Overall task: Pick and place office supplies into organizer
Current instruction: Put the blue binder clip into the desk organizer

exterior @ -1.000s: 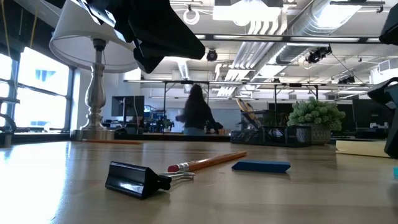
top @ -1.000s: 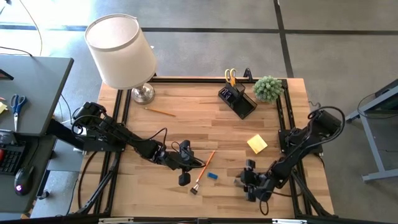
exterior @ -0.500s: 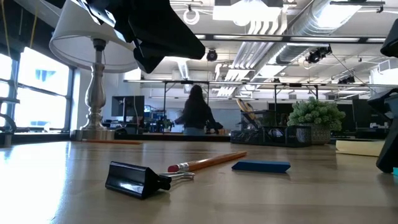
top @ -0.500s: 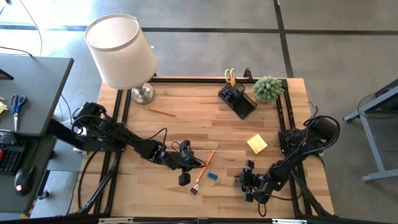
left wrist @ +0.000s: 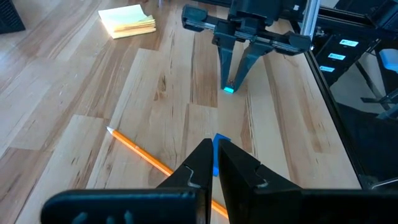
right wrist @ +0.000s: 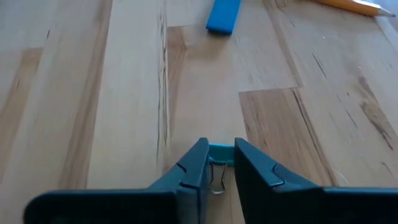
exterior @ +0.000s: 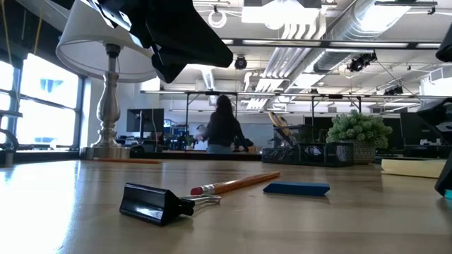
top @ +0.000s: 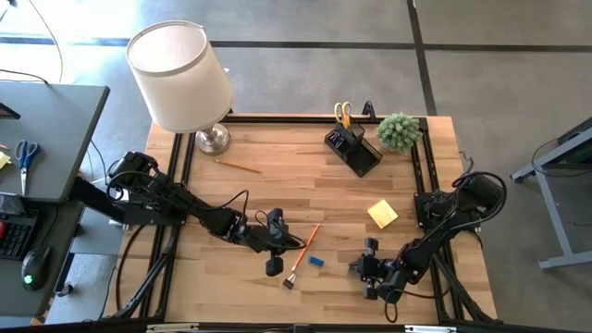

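My right gripper (right wrist: 221, 163) stands near the table's front right, shut on a small teal clip (left wrist: 229, 89) that lies on the wood. My left gripper (left wrist: 212, 149) is shut and holds nothing. It hovers above an orange pencil (top: 303, 250) and a blue eraser (top: 316, 262). A black clip (exterior: 152, 203) lies on its side by the pencil's eraser end. The yellow sticky-note pad (top: 382, 214) lies flat right of centre. The black organizer (top: 353, 148) stands at the far side with yellow-handled scissors (top: 343, 113) upright in it. My right gripper pinches the teal clip's body (right wrist: 221, 153) between its two fingertips. The clip's wire handle (right wrist: 216, 179) runs back between the fingers. The fingers slant down from the table's right toward its left. The clip rests on the table.
A white-shaded lamp (top: 180, 79) stands at the far left and a small green plant (top: 399, 131) at the far right, beside the organizer. A second pencil (top: 238, 165) lies near the lamp's base. Bare wood lies in the table's middle.
My right gripper has shut its fingers from about half open onto the teal clip, which stays on the table.
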